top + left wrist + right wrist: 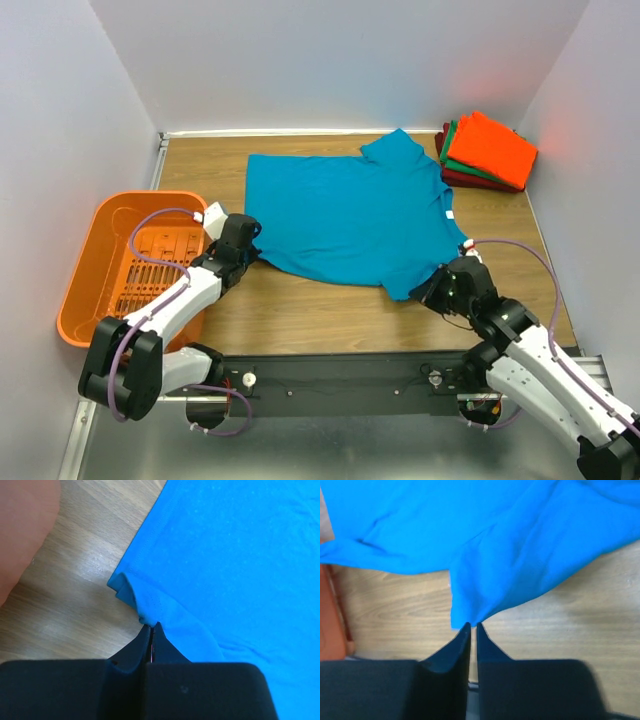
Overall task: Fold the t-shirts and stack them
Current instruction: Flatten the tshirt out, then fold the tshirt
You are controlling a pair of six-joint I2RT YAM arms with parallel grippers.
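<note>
One teal-blue t-shirt (350,215) lay spread and unfolded on the counter (310,310), with three folded shirts (488,150) (orange, green, dark red) stacked in the far right corner. The left jaws and right jaws were each pinched closed on its near edge, so its folding seemed barely begun.

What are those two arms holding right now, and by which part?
The teal-blue t-shirt: left fingers pinch its near left corner, right fingers pinch its near right corner.
</note>
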